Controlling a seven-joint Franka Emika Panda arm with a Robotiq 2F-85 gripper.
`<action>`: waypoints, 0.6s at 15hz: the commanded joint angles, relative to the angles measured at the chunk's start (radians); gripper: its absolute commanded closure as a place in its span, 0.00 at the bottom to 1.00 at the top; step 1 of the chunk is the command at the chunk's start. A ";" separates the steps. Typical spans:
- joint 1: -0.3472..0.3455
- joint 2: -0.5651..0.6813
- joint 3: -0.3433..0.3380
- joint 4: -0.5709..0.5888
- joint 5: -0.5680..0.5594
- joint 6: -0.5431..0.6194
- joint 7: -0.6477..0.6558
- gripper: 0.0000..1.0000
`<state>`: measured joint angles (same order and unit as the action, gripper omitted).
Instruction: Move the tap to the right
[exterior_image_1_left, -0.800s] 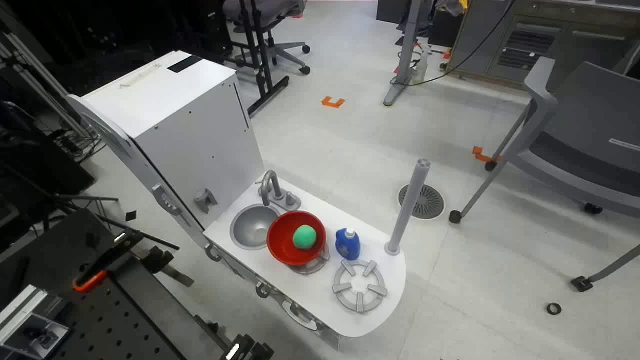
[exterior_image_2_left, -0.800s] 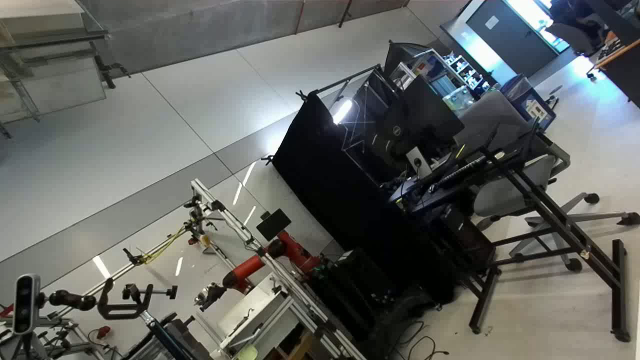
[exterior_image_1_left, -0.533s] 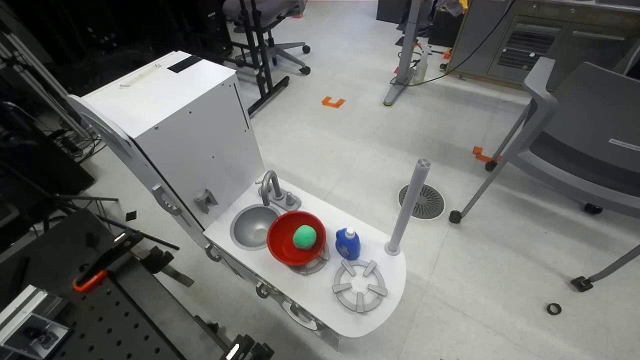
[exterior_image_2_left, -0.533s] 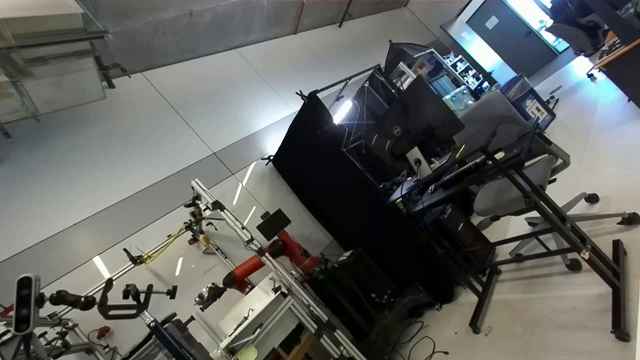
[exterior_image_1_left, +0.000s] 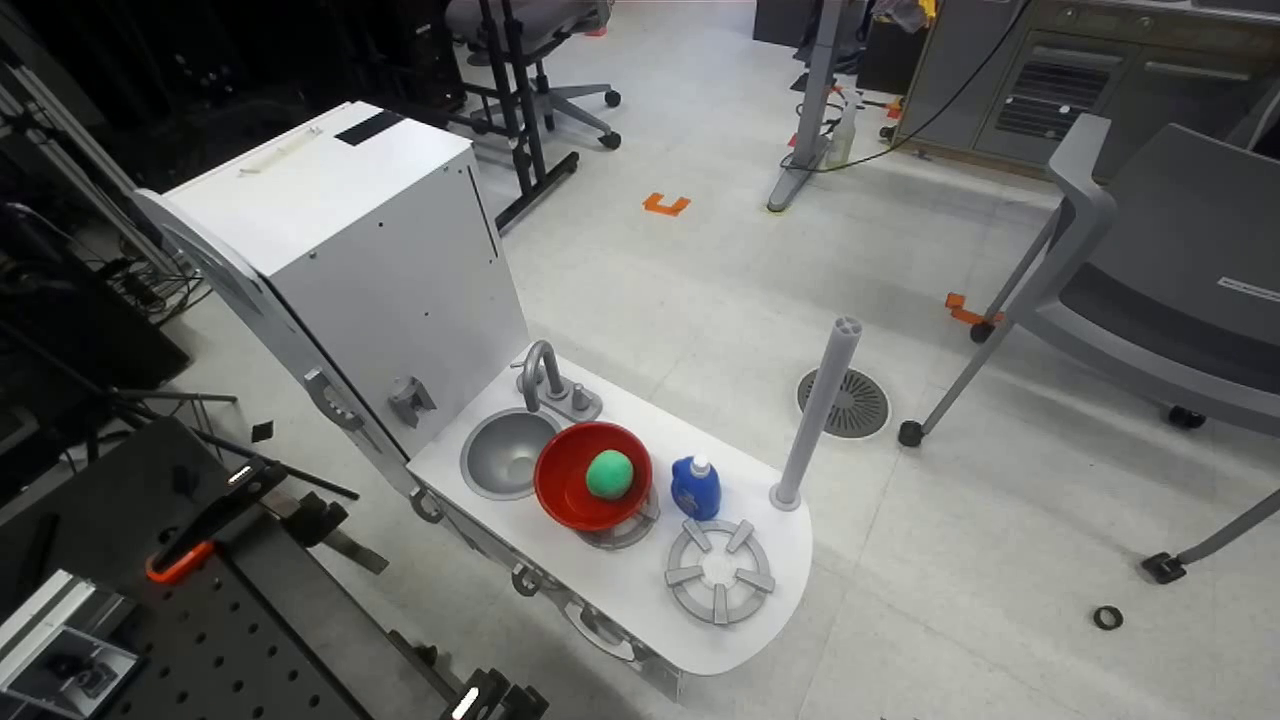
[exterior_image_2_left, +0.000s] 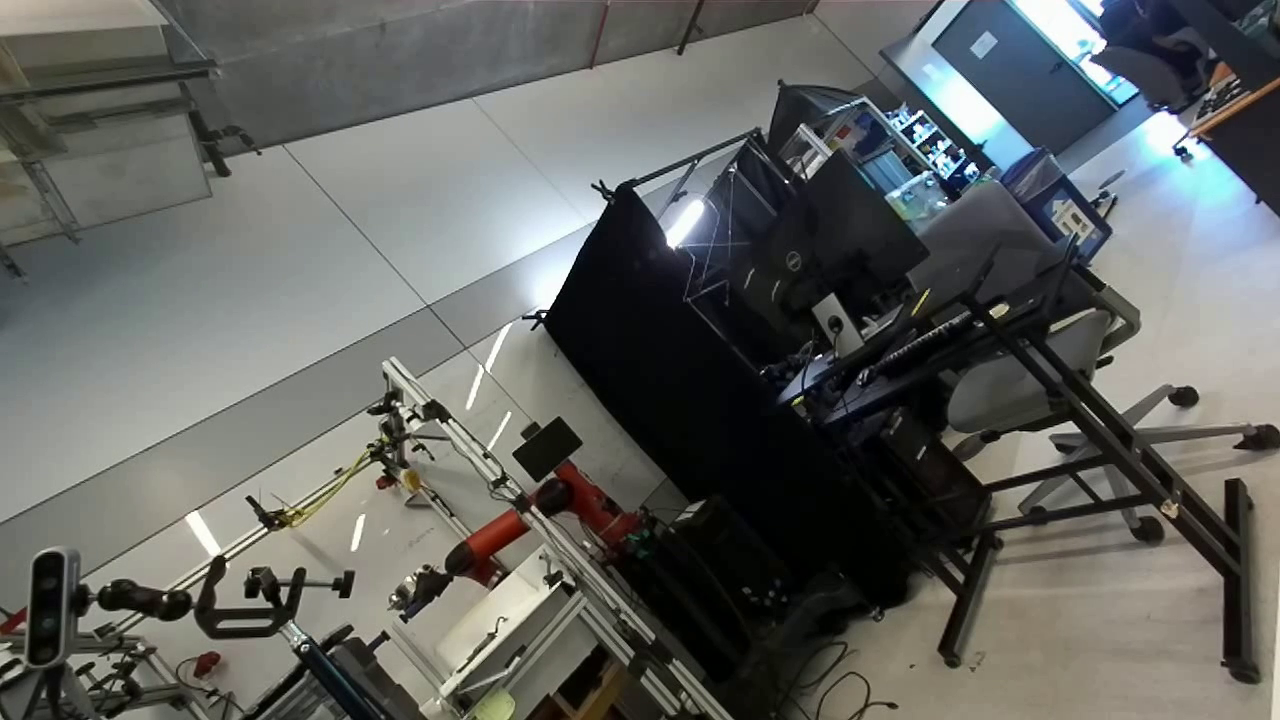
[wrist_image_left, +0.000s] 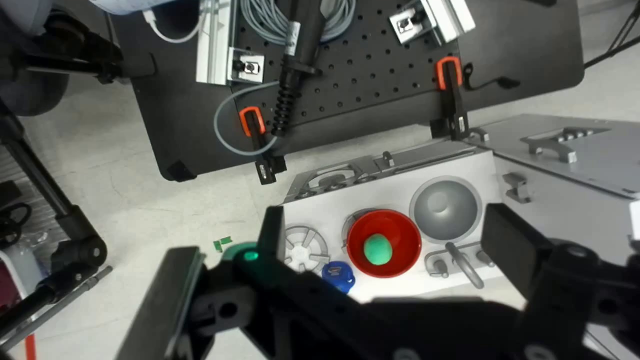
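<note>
The tap (exterior_image_1_left: 541, 352) is silvery-grey with a curved spout and small handles on a base plate. In an exterior view it stands at the edge of the white toy counter (exterior_image_1_left: 640, 590), beside the round sink (exterior_image_1_left: 500, 455). In the wrist view the tap (wrist_image_left: 465, 267) lies just inside the right finger, at a distance. My gripper (wrist_image_left: 385, 225) is open and holds nothing, above the counter. The gripper and arm are out of sight in both exterior views.
A red bowl (exterior_image_1_left: 565, 490) with a green ball (exterior_image_1_left: 610, 475) stands beside the sink. A blue bottle (exterior_image_1_left: 696, 490) and a tall grey post (exterior_image_1_left: 820, 410) stand further along. A white cabinet (exterior_image_1_left: 400, 290) rises by the tap. A black table (wrist_image_left: 345, 120) with clamps borders the counter.
</note>
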<state>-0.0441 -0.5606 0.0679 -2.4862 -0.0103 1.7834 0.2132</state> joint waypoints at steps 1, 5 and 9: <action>0.005 0.230 0.101 0.047 -0.003 0.185 0.226 0.00; 0.016 0.499 0.156 0.100 -0.066 0.444 0.452 0.00; 0.078 0.772 0.105 0.201 -0.207 0.629 0.634 0.00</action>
<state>-0.0144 0.0169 0.2175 -2.3942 -0.1420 2.3265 0.7366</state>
